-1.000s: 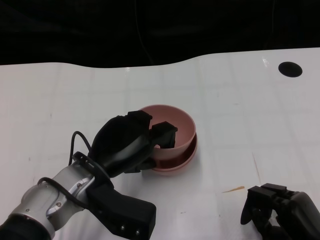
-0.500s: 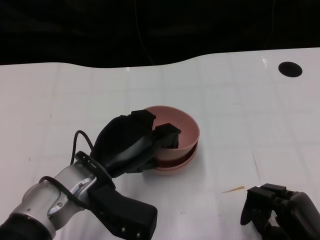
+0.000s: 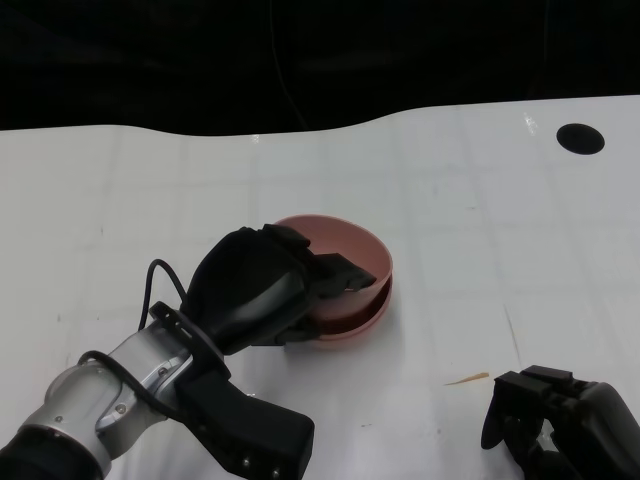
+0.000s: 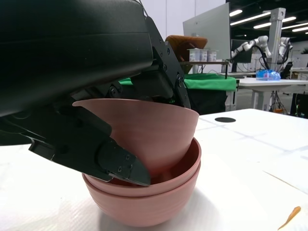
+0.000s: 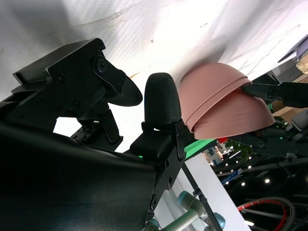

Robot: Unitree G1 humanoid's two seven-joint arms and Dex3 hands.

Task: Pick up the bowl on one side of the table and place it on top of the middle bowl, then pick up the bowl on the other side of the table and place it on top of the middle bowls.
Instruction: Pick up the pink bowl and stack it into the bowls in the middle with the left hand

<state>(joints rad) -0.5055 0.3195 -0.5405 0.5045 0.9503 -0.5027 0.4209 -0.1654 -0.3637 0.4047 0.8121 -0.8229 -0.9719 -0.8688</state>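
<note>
My left hand (image 3: 255, 285) is open around the near rim of a pink bowl (image 3: 350, 245), with fingers (image 4: 115, 161) inside and outside its wall. That bowl sits tilted inside two nested pink bowls (image 3: 352, 322) in the middle of the white table (image 3: 480, 220). The left wrist view shows the top bowl (image 4: 149, 130) leaning in the stack (image 4: 144, 202), its near edge raised. My right hand (image 3: 560, 415) rests at the table's near right, holding nothing, well apart from the bowls. The right wrist view shows the stack (image 5: 226, 101) beyond its nearly closed fingers (image 5: 161, 98).
A round black hole (image 3: 580, 138) lies in the table's far right corner. A small orange sliver (image 3: 467, 379) lies on the table between the stack and my right hand. The table's back edge runs against a dark background.
My left hand has opened wider around the top bowl's rim, and the bowl still sits tilted. The right hand has not moved.
</note>
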